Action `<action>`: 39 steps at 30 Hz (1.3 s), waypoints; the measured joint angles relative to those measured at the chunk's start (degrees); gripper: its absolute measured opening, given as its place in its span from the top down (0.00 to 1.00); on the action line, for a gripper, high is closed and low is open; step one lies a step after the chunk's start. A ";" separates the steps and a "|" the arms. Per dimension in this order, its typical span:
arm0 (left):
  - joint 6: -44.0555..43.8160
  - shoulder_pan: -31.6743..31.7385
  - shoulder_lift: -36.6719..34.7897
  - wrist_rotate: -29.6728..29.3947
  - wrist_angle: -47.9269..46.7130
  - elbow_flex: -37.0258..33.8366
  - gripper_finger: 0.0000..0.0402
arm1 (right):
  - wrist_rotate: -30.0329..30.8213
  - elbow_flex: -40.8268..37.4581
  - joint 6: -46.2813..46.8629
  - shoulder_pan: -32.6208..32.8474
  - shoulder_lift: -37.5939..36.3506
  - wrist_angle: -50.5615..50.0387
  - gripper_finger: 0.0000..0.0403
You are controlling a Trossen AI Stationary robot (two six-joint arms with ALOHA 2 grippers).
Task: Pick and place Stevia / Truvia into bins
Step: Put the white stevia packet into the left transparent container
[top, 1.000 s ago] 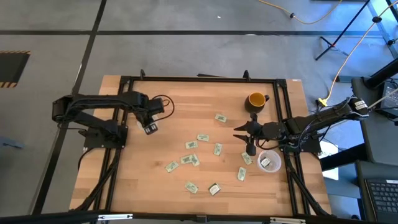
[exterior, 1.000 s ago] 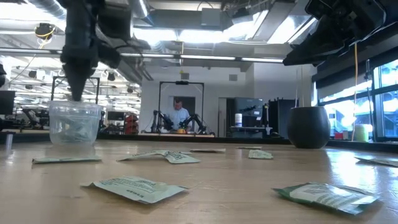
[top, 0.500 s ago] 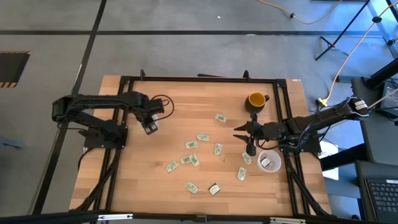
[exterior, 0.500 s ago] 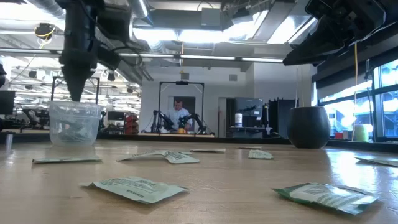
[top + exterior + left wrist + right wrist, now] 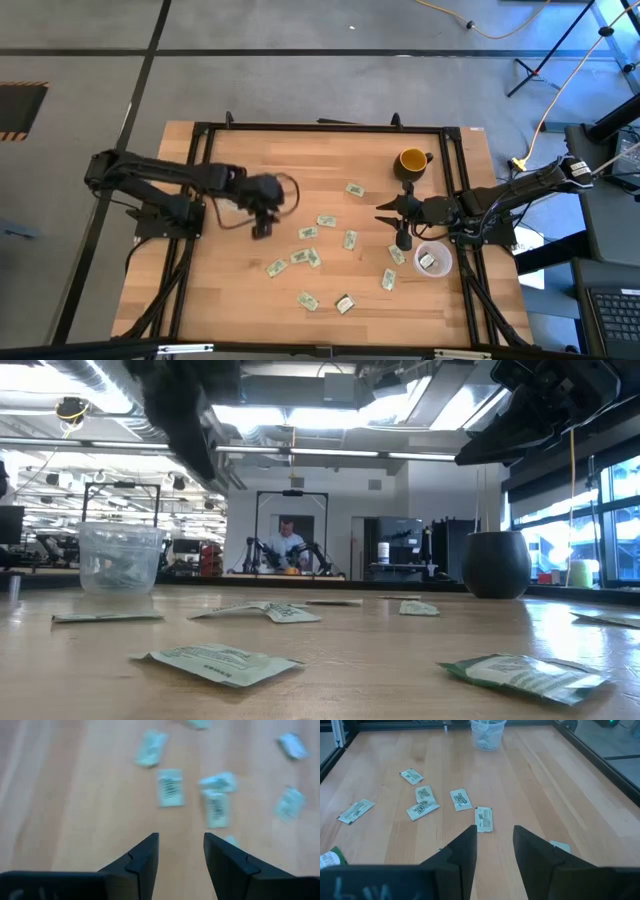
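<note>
So the wooden worktop point(image 5: 210, 290) has the pale green and white paper packets point(image 5: 307, 258) scattered across its middle and toward the right edge. One clear plastic cup point(image 5: 432, 260) sits by the right edge with a packet or two inside, the other clear cup point(image 5: 120, 559) is over by the left edge. Yellow-orange mug point(image 5: 412, 160) sits near the back right corner. Left gripper point(image 5: 261, 228) hangs left of the packets, fingers apart, holding nothing. Right gripper point(image 5: 383, 214) hovers near the right cup, also parted and empty.

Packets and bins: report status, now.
Left gripper open, empty, above packets. Right gripper open, empty, beside right cup. Nothing blocking.
</note>
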 joint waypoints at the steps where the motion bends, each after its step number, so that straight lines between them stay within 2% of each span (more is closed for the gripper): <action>1: 1.02 -2.00 0.57 -0.02 1.32 0.01 0.62 | 0.00 0.00 0.00 0.00 0.00 -0.01 0.67; 8: 4.28 -14.06 6.99 -1.34 8.20 0.00 0.61 | 0.00 0.00 0.00 0.00 -0.02 0.01 0.67; 16: -0.68 -20.16 17.27 -2.72 11.97 0.00 0.60 | -0.01 0.00 0.00 0.00 -0.02 0.04 0.67; 20: -0.53 -21.47 21.59 -3.15 11.94 0.00 0.60 | 0.00 0.00 0.00 0.00 -0.02 0.04 0.67; 26: -5.92 -21.54 25.33 -3.34 11.94 0.00 0.60 | -0.01 0.00 0.00 0.00 -0.02 0.04 0.67; 39: -4.02 -21.54 30.12 -3.34 9.24 0.28 0.62 | 0.00 0.00 -0.20 0.00 -0.02 0.04 0.67</action>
